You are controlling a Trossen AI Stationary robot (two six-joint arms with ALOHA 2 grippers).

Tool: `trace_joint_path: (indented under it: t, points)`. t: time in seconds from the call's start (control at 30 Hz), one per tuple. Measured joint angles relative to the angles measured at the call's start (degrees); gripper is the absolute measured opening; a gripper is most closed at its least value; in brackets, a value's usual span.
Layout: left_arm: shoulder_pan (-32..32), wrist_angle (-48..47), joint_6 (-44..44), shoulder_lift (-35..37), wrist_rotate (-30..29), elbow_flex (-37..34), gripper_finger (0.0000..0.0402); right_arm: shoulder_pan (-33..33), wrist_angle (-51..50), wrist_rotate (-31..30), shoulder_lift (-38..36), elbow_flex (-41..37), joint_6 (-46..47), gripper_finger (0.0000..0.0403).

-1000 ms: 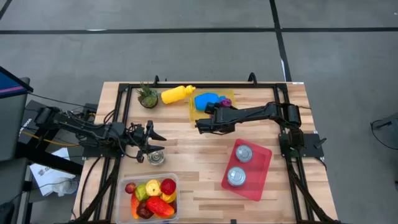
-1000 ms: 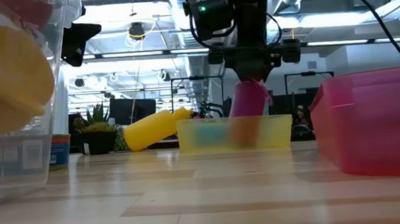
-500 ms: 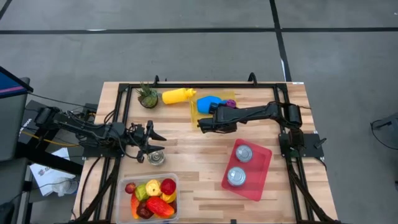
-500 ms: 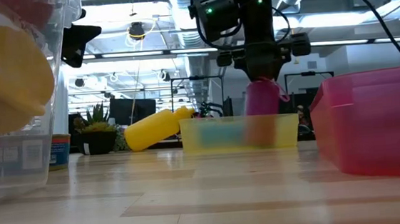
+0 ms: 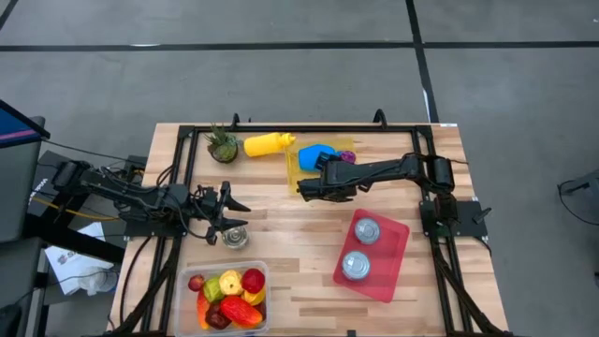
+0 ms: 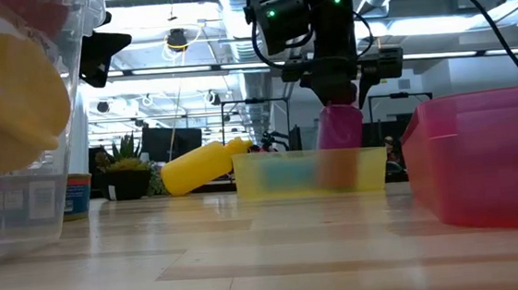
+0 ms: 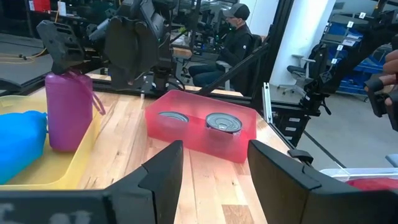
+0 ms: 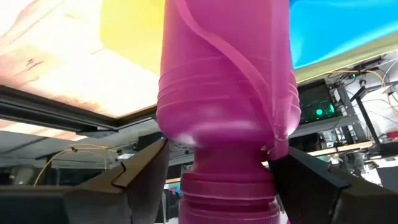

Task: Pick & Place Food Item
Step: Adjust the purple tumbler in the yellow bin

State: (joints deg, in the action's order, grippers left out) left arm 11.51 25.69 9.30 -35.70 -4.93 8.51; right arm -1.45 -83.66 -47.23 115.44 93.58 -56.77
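Pink plastic marks the task's item: a pink bottle (image 5: 343,156) standing in the yellow tray (image 5: 293,170) near the far edge of the tabletop (image 5: 299,239), beside a blue object (image 5: 316,154).

High view: the right end effector (image 5: 320,181) hangs over the tray; the left end effector (image 5: 223,216) waits near the left edge, just beside a small can (image 5: 235,239). A red bin (image 5: 398,257) with two cans sits toward the right edge, a clear tub of fruit (image 5: 227,297) at the near edge.

Low view: the bottle (image 6: 340,148) stands upright in the tray (image 6: 305,172), the right end effector (image 6: 336,88) directly above its top.

Left wrist view: the bottle (image 7: 68,111) rests on the tray floor; the left fingers (image 7: 163,171) stand spread, holding nothing.

Right wrist view: the bottle (image 8: 227,99) fills the gap between the right fingers (image 8: 144,168); slivers of space on both sides suggest they are spread off it.

Judgement: placement appears done; clearing the arm remains.
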Motion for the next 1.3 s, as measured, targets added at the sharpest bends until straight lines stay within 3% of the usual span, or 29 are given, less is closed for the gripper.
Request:
trace_joint_path:
  t: [0.8, 1.3]
  points:
    - [0.0, -0.4, 0.0, 0.0, 0.2, 0.0, 0.0172, 2.7, -4.9, -2.9, 0.2, 0.0, 1.3, 0.026]
    - [0.0, -0.4, 0.0, 0.0, 0.4, 0.0, 0.0172, 2.8, -6.1, -5.7, 0.0, 9.6, 1.4, 0.026]
